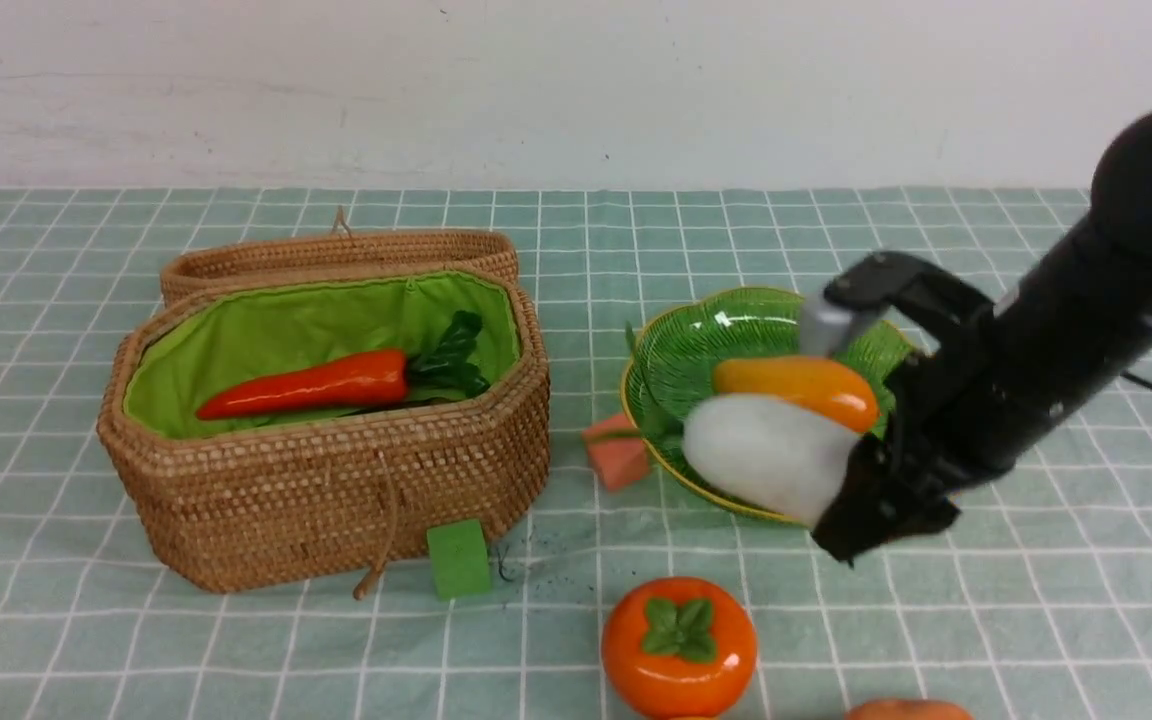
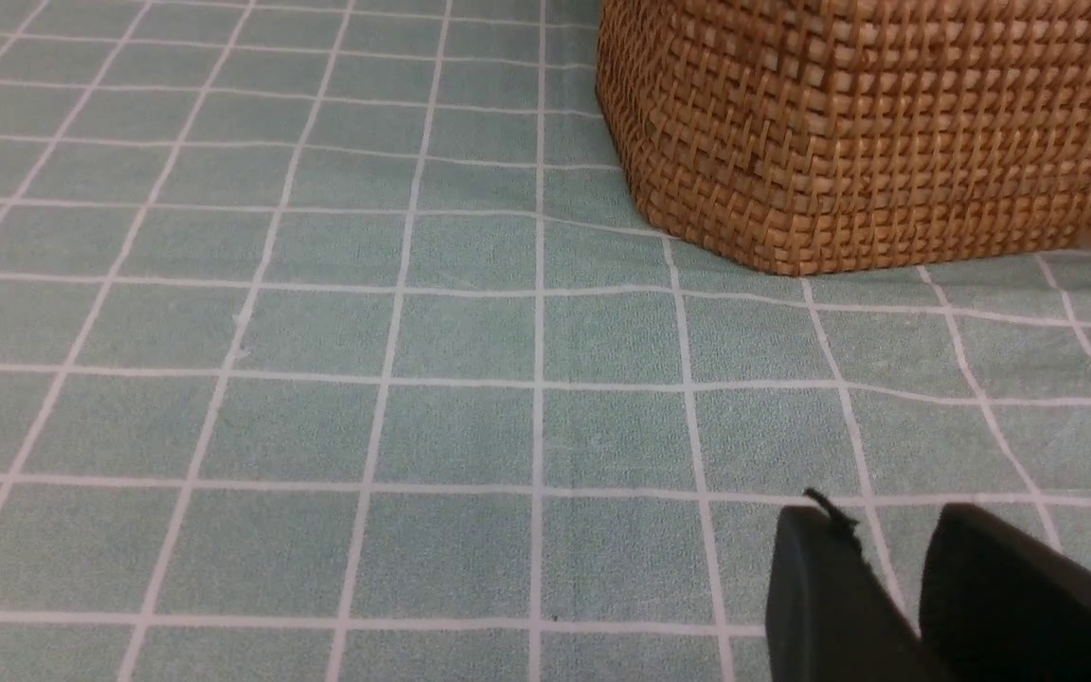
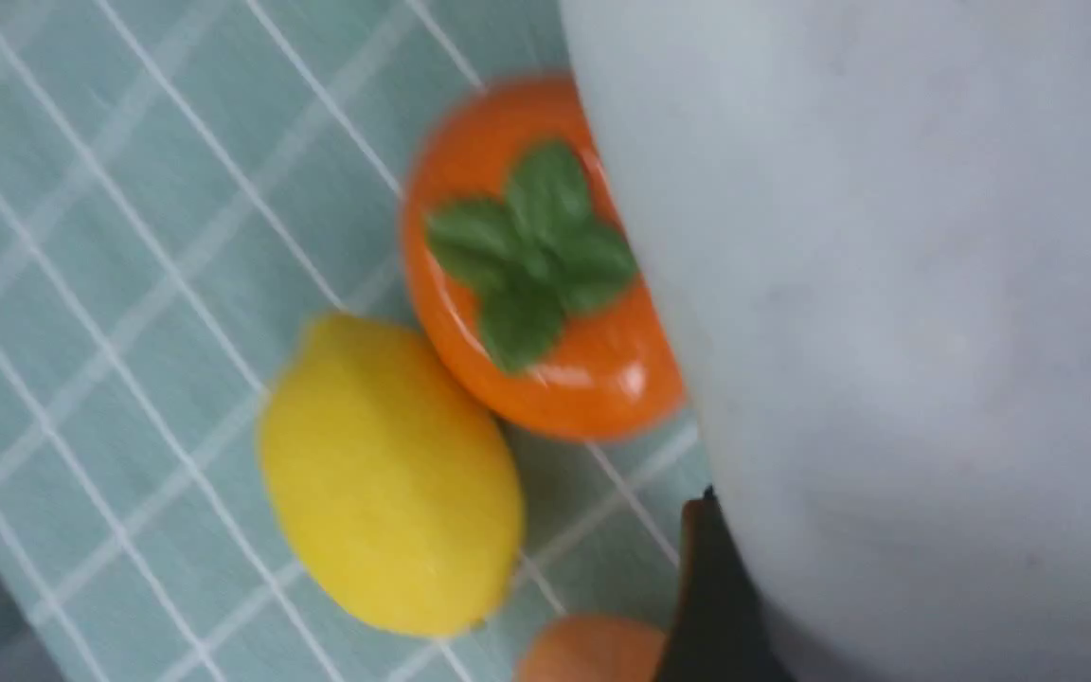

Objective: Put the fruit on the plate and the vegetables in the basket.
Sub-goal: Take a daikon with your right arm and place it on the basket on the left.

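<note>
My right gripper [image 1: 851, 490] is shut on the white radish [image 1: 766, 455] and holds it in the air over the front edge of the green plate [image 1: 696, 320]. The radish fills much of the right wrist view [image 3: 886, 284], with one dark finger [image 3: 706, 587] against it. The mango [image 1: 796, 388] lies on the plate. The red chili pepper lies in the wicker basket [image 1: 336, 500]. The persimmon [image 1: 678, 645] and the potato [image 1: 906, 710] sit on the cloth at the front. The lemon [image 3: 389, 474] lies beside the persimmon [image 3: 545, 265]. My left gripper [image 2: 886, 568] is partly open and empty, low over the cloth near the basket's wall [image 2: 867, 133].
A salmon-pink cube [image 1: 618, 455] sits against the plate's left edge. A green cube [image 1: 458, 558] stands in front of the basket by its cord loop [image 1: 381, 540]. The basket's lid [image 1: 336, 255] lies open behind it. A checked green cloth covers the table.
</note>
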Robot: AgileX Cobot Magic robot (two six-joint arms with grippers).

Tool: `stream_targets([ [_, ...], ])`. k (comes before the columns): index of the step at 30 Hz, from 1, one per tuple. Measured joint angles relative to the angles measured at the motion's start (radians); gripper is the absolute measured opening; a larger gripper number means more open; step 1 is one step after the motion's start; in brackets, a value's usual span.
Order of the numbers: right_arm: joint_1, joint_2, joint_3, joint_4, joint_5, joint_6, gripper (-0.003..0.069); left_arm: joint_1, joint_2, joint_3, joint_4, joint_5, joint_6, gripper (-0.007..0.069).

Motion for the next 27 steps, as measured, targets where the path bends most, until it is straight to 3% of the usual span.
stream_targets([
  [7, 0.093, 0.063, -0.306, 0.044, 0.047, 0.030, 0.0433, 0.000, 0.000, 0.000, 0.000, 0.000, 0.000, 0.0176],
  [12, 0.209, 0.281, -0.584, 0.028, 0.051, 0.088, 0.0433, 0.000, 0.000, 0.000, 0.000, 0.000, 0.000, 0.0181],
  [18, 0.264, 0.508, -0.803, 0.061, -0.064, 0.182, 0.0433, 0.000, 0.000, 0.000, 0.000, 0.000, 0.000, 0.0183],
  [22, 0.300, 0.585, -0.834, 0.071, -0.185, 0.196, 0.0433, 0.000, 0.000, 0.000, 0.000, 0.000, 0.000, 0.0183],
  [27, 0.338, 0.617, -0.835, 0.002, -0.222, 0.237, 0.0433, 0.000, 0.000, 0.000, 0.000, 0.000, 0.000, 0.0183],
])
